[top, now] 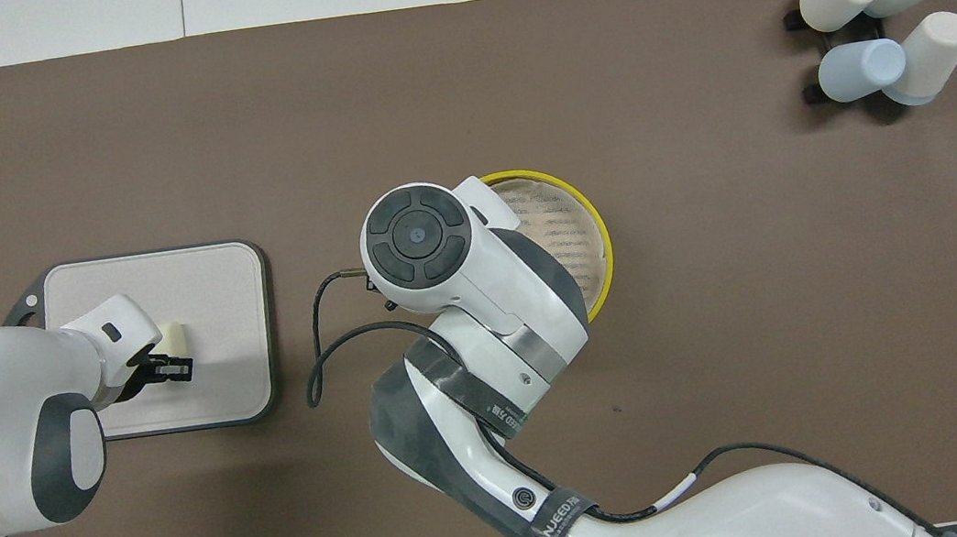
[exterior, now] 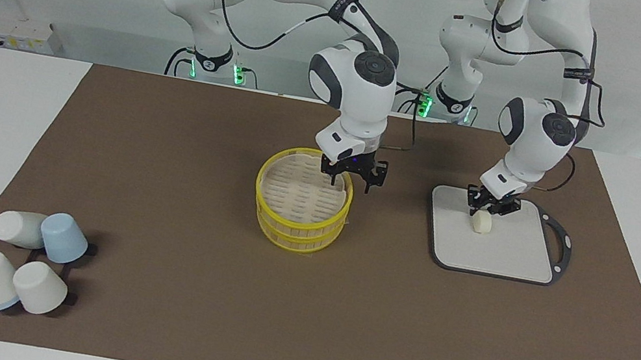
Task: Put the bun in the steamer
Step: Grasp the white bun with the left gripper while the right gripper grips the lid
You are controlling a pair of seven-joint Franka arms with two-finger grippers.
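On the grey board (exterior: 500, 248), toward the left arm's end of the tabletop (exterior: 159, 198), the left gripper (exterior: 490, 208) is down at the bun (exterior: 481, 221). Its dark fingers (exterior: 503, 209) stand on either side of the upper part of the small cream lump, narrowly set, but whether they press it or only flank it cannot be told. The bun rests on the board's pale surface, on the part nearer to the robots. In the overhead view the bun (top: 172, 336) shows just past the left gripper (top: 164, 370), with the board (top: 203, 286) around it.

At the rim of the steamer (exterior: 302, 203), the right gripper (exterior: 352, 179) is low, and its fingers (exterior: 334, 176) are spread wide. One finger reaches down inside the yellow rim, over the slatted pale top, and the other stands outside the rim, so the rim lies between them; whether either touches it cannot be told. The steamer sits near the middle of the brown mat (exterior: 144, 281), well apart from the board, and shows two stacked yellow bands. From overhead, the right arm's wrist covers much of the steamer (top: 590, 235).

Four cups (exterior: 24, 270), white and pale blue, lie together toward the right arm's end of the tabletop, farther from the robots than the steamer.
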